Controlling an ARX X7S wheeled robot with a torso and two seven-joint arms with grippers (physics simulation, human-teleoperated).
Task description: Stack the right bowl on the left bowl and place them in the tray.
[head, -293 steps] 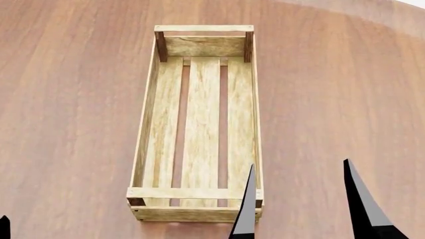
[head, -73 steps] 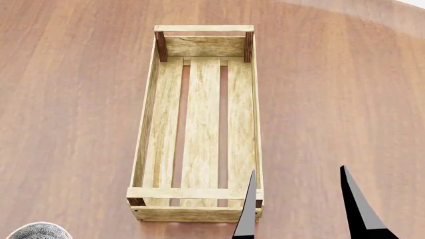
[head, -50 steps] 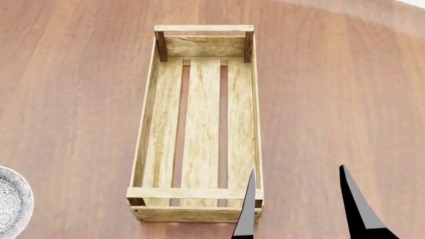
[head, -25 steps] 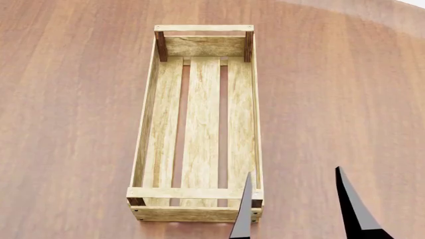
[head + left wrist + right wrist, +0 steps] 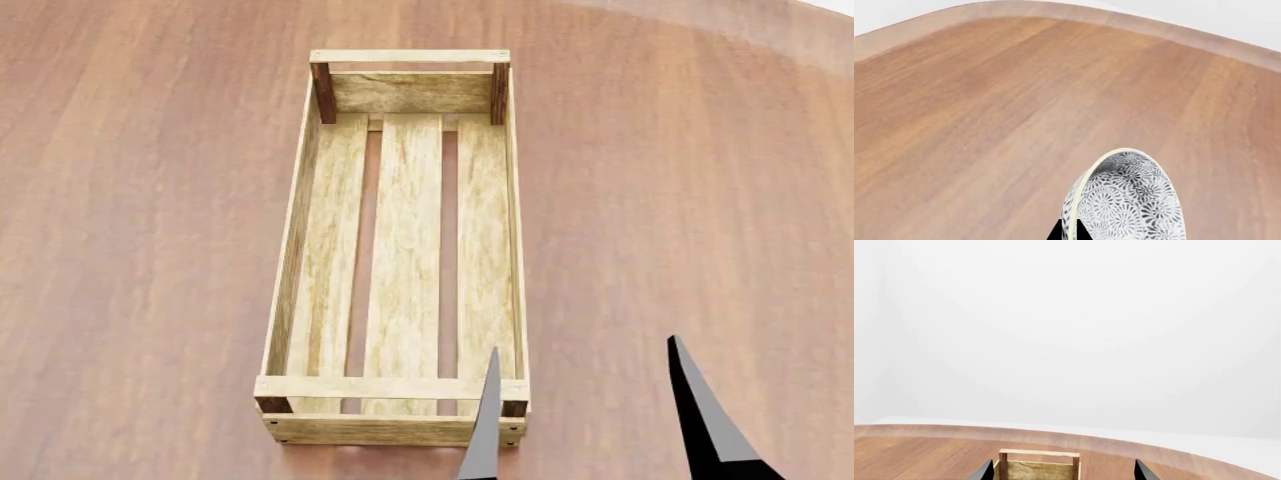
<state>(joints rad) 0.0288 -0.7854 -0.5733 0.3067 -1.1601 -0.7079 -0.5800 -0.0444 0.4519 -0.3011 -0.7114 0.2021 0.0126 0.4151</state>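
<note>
The tray (image 5: 404, 250), a long light-wood crate with dark corner posts, lies empty in the middle of the head view. My right gripper (image 5: 585, 430) is open and empty, its dark fingers hanging over the tray's near right corner and the table beside it. In the right wrist view the tray's end wall (image 5: 1039, 467) shows between the open right gripper's (image 5: 1064, 473) fingers. My left gripper (image 5: 1069, 232) is shut on the cream rim of a grey-and-white patterned bowl (image 5: 1134, 200), held tilted above the table. The left gripper and bowl are out of the head view. No second bowl shows.
A brown wooden table (image 5: 147, 200) with a curved edge (image 5: 1054, 10) carries everything. Bare wood lies on both sides of the tray. A white wall (image 5: 1067, 340) stands beyond the table's far edge.
The patterned bowl showed at the head view's lower left corner earlier and has left that view. The right gripper's fingers have drifted slightly left and down.
</note>
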